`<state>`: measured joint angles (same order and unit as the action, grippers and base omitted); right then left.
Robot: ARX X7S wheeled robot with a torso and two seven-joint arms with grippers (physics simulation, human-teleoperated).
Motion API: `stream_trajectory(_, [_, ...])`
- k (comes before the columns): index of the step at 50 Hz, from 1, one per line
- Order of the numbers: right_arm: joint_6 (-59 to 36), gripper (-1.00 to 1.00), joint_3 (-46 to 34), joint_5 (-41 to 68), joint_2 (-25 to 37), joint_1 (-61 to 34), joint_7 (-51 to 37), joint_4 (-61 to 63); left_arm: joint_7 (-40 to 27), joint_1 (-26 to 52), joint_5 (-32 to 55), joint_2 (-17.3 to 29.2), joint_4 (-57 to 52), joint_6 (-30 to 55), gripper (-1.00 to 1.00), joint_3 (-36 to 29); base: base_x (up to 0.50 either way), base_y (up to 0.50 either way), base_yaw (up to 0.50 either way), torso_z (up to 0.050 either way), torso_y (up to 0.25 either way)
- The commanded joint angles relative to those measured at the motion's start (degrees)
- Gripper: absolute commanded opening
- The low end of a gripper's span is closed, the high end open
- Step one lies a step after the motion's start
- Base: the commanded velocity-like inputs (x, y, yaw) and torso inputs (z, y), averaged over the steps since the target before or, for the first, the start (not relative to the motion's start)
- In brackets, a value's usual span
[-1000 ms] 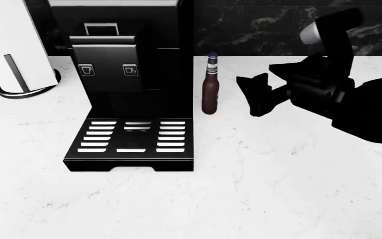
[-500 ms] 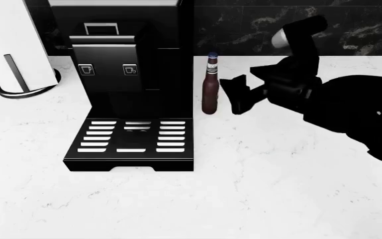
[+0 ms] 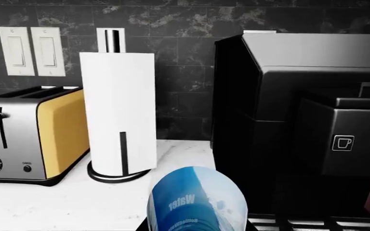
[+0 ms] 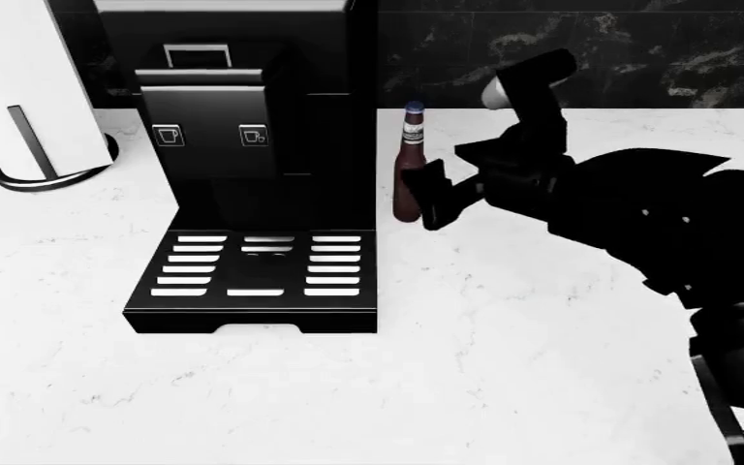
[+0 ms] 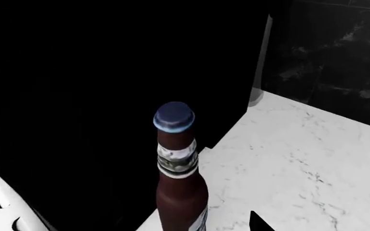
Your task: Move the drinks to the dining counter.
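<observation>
The slim dark brown beer bottle (image 4: 409, 170) stands upright on the white marble counter (image 4: 541, 320), just right of the black coffee machine (image 4: 249, 145). It also shows in the right wrist view (image 5: 179, 187). My right gripper (image 4: 426, 194) is open, its jaws just short of the bottle, to its right, not yet around it. One fingertip (image 5: 257, 222) stands clear of the glass. My left gripper (image 3: 196, 227) is out of the head view and is shut on the clear water bottle (image 3: 196, 199) with the blue label. The dining counter is out of view.
A white paper towel roll (image 4: 16, 87) on its stand is at the back left, also seen in the left wrist view (image 3: 119, 115), next to a yellow and steel toaster (image 3: 27, 137). A dark tiled wall (image 4: 579, 48) backs the counter. The coffee machine's drip tray (image 4: 259, 276) juts forward.
My right arm has moved left across the counter, from well right of the beer bottle to just short of it, its open jaws not yet around it. The bottle has not moved.
</observation>
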<state>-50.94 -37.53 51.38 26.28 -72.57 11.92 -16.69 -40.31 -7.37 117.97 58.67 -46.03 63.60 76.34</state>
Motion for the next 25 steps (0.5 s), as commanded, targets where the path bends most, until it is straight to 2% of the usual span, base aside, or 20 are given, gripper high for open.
stream_trajectory(1, [1.97, 1.00, -2.37, -2.42, -2.45, -0.89, 2.33, -4.23, 0.03, 0.44, -0.05, -0.44, 0.23, 0.27, -1.00, 1.05, 0.00, 0.00, 0.00, 0.000, 0.000])
stream_trajectory(13, [5.85, 1.00, -3.93, -5.74, -5.30, -2.15, 3.79, -11.41, 0.18, 0.96, -1.16, 0.06, 0.10, -0.40, -1.00, -0.88, 0.00, 0.00, 0.00, 0.000, 0.000])
stream_trajectory(25, [9.68, 1.00, -6.66, -8.43, -9.66, -3.04, 7.90, -18.78, 0.34, 0.31, -0.06, -0.63, 0.14, 0.93, -1.00, 1.60, 0.00, 0.00, 0.00, 0.000, 0.000])
